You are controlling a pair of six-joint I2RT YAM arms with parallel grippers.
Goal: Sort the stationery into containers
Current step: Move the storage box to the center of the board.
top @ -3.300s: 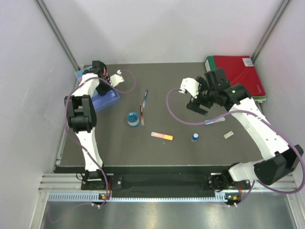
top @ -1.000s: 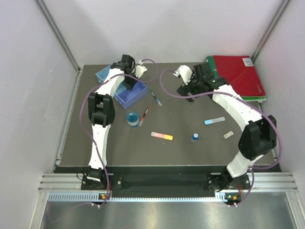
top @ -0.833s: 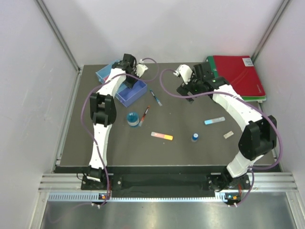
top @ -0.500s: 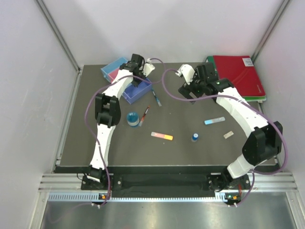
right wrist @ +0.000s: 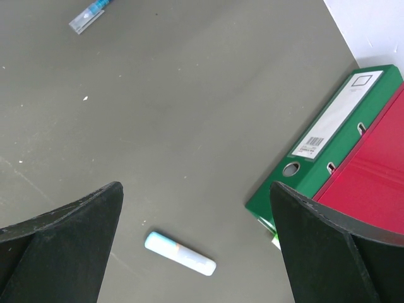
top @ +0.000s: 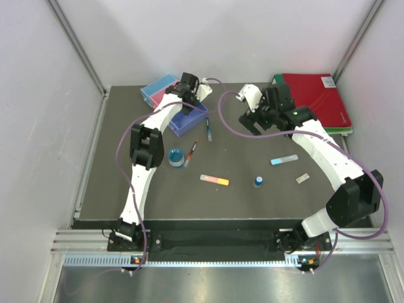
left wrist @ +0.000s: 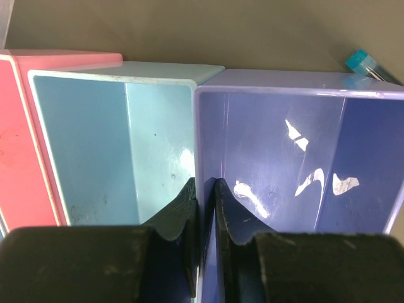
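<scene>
The row of joined bins (top: 165, 101) lies at the back left, light blue, pink, light blue and purple. My left gripper (top: 187, 106) is shut on the wall between the light blue bin (left wrist: 107, 139) and the purple bin (left wrist: 297, 145); its fingertips (left wrist: 203, 184) pinch that wall. Both bins look empty. My right gripper (top: 252, 123) hangs open and empty above the mat. Between its fingers (right wrist: 196, 246) the light blue bar (right wrist: 180, 254) lies far below. On the mat lie the blue jar (top: 176, 157), red pen (top: 192, 150), dark pen (top: 208, 129), pink-orange bar (top: 214, 180), light blue bar (top: 284, 160), small bottle (top: 258, 182) and pale tag (top: 303, 178).
The red and green binders (top: 319, 101) lie at the back right corner, and show in the right wrist view (right wrist: 341, 132). White walls and metal posts close in the back and sides. A pen's blue end (left wrist: 363, 61) lies just beyond the purple bin.
My left gripper has dragged the row of bins to the right and turned it, still gripping the wall. My right gripper has drifted slightly toward the back and stays open.
</scene>
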